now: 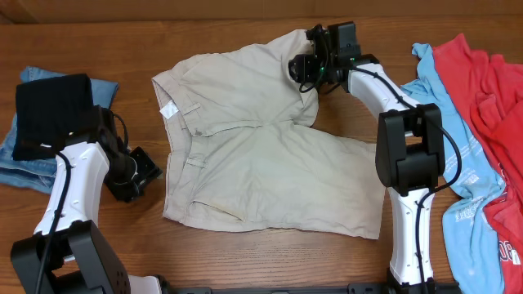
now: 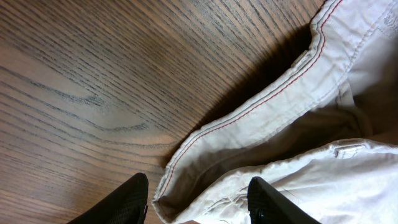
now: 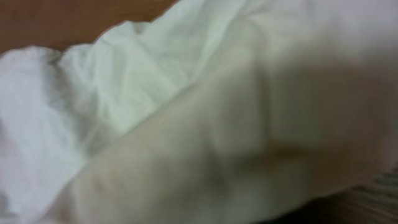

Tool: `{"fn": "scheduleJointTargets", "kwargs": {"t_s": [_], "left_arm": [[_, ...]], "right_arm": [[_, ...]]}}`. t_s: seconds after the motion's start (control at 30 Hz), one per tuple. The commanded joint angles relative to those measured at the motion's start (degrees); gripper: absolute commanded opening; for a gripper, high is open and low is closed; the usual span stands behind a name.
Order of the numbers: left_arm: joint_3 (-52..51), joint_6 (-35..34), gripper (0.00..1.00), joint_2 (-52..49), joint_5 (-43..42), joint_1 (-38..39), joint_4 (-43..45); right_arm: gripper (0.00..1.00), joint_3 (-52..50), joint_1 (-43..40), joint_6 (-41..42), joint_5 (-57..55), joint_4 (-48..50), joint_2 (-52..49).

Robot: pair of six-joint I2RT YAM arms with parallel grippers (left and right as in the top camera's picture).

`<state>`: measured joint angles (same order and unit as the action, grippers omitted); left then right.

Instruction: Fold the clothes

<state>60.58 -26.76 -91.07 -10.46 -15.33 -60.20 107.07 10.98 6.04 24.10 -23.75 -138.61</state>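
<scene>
The beige khaki shorts (image 1: 245, 155) lie spread in the middle of the table, waistband to the left with a white label (image 1: 169, 109). My left gripper (image 1: 140, 175) is open at the lower waistband corner. In the left wrist view its fingers (image 2: 199, 185) straddle the stitched band edge (image 2: 249, 112) without closing. My right gripper (image 1: 304, 69) is at the hem of the far leg, which is bunched and lifted there. Blurred beige cloth (image 3: 205, 124) fills the right wrist view and hides the fingers. A light-blue top (image 1: 448, 163) and a red top (image 1: 490, 106) lie at the right.
A black garment (image 1: 51, 110) lies on folded blue jeans (image 1: 24, 159) at the far left, beside my left arm. The right arm's base (image 1: 413, 204) stands between the shorts and the light-blue top. Bare wood (image 2: 93, 74) shows left of the waistband.
</scene>
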Motion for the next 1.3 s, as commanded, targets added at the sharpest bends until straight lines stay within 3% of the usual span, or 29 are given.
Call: {"fn": "scheduleJointTargets", "kwargs": {"t_s": [0.0,0.43,0.47,0.5,0.7,1.0,1.1,1.27], "left_arm": [[0.74,1.09,0.55,0.85,0.55,0.42,-0.20],[0.74,1.57,0.55,0.85,0.57,0.42,0.46],[0.74,1.57,0.55,0.85,0.57,0.42,0.48],[0.74,1.57,0.55,0.85,0.57,0.42,0.50],[0.74,1.66,0.55,0.85,0.50,0.42,0.68],[6.99,10.86,0.57,0.87,-3.19,1.42,3.32],[15.50,16.00,0.74,0.74,-4.90,4.11,3.91],[25.03,18.03,0.91,-1.68,-4.59,11.26,6.08]], "right_arm": [[0.04,0.17,-0.50,-0.02,-8.72,-2.73,-0.70],[0.04,12.66,-7.63,4.26,-34.62,-32.17,13.40],[0.17,12.66,-8.22,4.26,-34.82,-35.32,13.46],[0.57,12.33,-8.90,4.61,-34.51,-39.04,13.20],[0.54,8.81,-9.84,4.26,-34.60,-45.03,12.15],[0.56,8.94,-11.06,4.48,-34.32,-53.42,15.23],[0.60,8.94,-11.72,4.44,-33.62,-54.64,20.52],[0.77,8.92,-12.68,4.17,-30.36,-56.70,27.39]]}}
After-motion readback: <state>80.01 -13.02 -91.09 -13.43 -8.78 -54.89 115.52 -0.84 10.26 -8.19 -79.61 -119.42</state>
